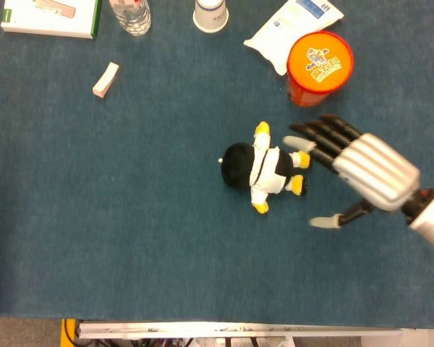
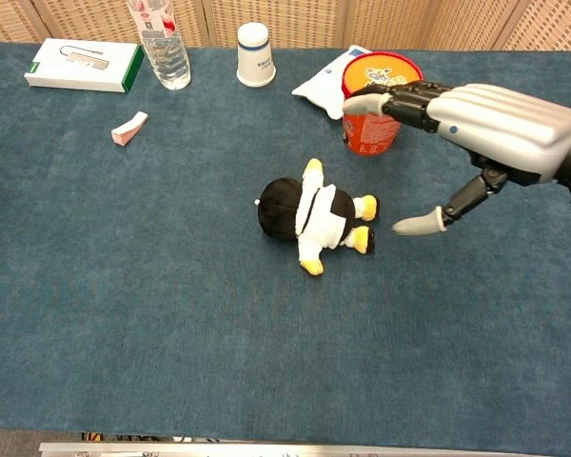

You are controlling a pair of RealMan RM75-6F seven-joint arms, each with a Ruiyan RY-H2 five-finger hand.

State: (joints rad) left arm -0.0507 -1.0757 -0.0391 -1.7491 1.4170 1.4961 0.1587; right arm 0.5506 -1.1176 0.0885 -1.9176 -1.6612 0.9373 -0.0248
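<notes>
Right hand (image 1: pixel 362 170) sits at centre right of the head view, fingers spread and stretched toward the left of the frame, thumb held apart below them; it holds nothing. In the chest view the same hand (image 2: pixel 485 129) hangs above the counter (image 2: pixel 171 314), fingertips in front of the orange canister, thumb tip near the doll's feet but not touching. Left hand appears in neither view.

Plush doll (image 1: pixel 264 168): one, lying flat near the centre of the frame, black head to the left, white body, yellow feet and hands. It lies just left of the right hand's fingertips; in the head view the fingers overlap its upper foot, and I cannot tell whether they touch.

Containers, counted:
- Orange canister (image 1: pixel 318 66): one, upright, upper right, orange lid with a cartoon print closed on top. Contents not visible.
- Clear plastic bottle (image 2: pixel 158 43): one, upright, upper left, cut off by the top edge of the frame. Whether it holds liquid cannot be told.
- White paper cup (image 2: pixel 255 54): one, top centre, standing mouth down by the look of its taper, with blue print.
- White pouch (image 1: pixel 293 25): one, flat, blue label, just behind the canister, partly tucked under it in the chest view.
- White box with green edge (image 2: pixel 84 65): one, flat, upper left corner, closed.

Other: one small pale eraser-like block (image 1: pixel 105 79), lying alone below the bottle.
</notes>
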